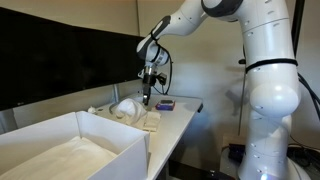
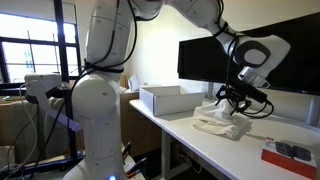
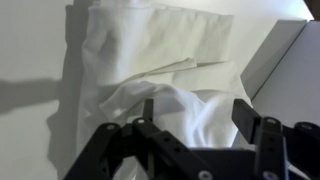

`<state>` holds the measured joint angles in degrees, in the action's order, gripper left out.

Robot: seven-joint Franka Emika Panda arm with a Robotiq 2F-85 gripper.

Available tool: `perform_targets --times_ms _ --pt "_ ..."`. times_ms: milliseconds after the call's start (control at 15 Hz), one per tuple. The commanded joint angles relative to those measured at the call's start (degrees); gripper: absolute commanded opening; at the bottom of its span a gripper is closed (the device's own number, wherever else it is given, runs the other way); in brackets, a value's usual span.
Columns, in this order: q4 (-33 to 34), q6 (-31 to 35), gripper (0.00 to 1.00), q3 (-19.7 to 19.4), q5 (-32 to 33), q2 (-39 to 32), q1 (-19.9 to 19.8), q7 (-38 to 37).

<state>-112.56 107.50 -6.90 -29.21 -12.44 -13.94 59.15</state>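
The crumpled white fabric cloth (image 3: 160, 70) lies heaped on the white table (image 2: 230, 155), just under the black gripper (image 3: 195, 115), whose fingers are spread wide and empty. An open white cardboard box (image 3: 282, 55) sits at two o'clock. A shallow pinch, I'd guess, might catch one loose fold and let it slip.

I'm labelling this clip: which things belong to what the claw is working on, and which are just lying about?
In hand: claw, open, over the white cloths.
Lying about: white box, small red object, monitors.
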Motion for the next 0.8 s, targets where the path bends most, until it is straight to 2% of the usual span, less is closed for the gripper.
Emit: perform_targets --times_ms 0,333,400,733 --pt "0.8 5.0 1.00 0.9 -1.5 -1.1 0.2 1.3" --pt "0.8 7.3 1.00 2.7 -2.4 -2.4 0.1 2.9" --pt "0.5 7.3 0.78 3.0 -2.8 -2.5 -0.1 3.4" --pt "0.3 6.8 0.45 3.5 -3.0 -2.8 0.0 3.2"
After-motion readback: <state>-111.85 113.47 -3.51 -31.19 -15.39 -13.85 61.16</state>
